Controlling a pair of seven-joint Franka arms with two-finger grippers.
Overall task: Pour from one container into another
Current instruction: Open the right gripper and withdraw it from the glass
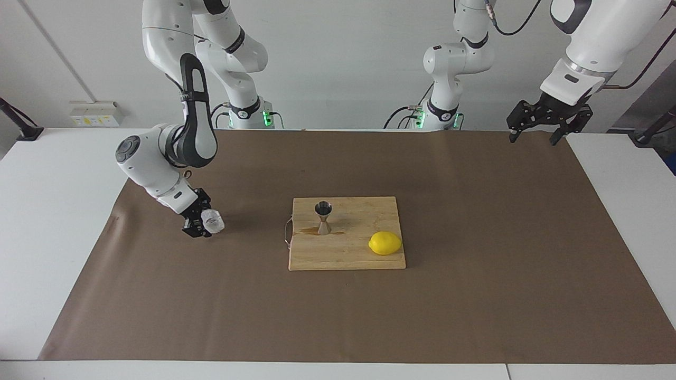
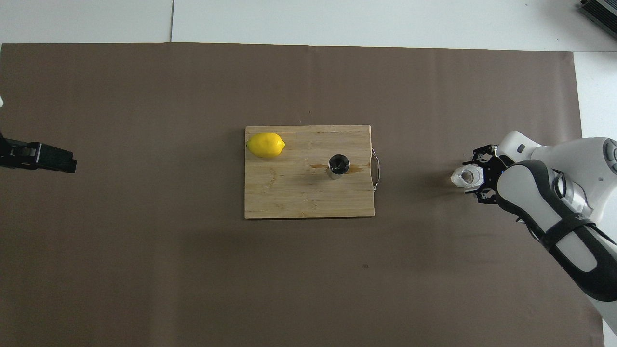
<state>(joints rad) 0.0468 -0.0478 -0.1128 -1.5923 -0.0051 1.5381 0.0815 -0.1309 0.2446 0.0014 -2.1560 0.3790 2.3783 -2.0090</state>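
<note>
The small clear crinkled cup (image 1: 214, 221) is upright between the fingers of my right gripper (image 1: 205, 222), low over the brown mat toward the right arm's end of the table. I cannot tell whether it rests on the mat. It also shows in the overhead view (image 2: 466, 177), with the right gripper (image 2: 478, 177) around it. The steel hourglass jigger (image 1: 323, 217) stands upright on the wooden cutting board (image 1: 348, 258) in the middle of the table, and shows from above (image 2: 338, 165). My left gripper (image 1: 534, 138) waits open and empty, raised over the mat's edge at the left arm's end.
A yellow lemon (image 1: 385, 243) lies on the board, farther from the robots than the jigger. A brownish wet stain (image 1: 309, 230) marks the board (image 2: 299, 197) at the jigger's foot. The board has a wire handle (image 2: 376, 167) on its end toward the cup.
</note>
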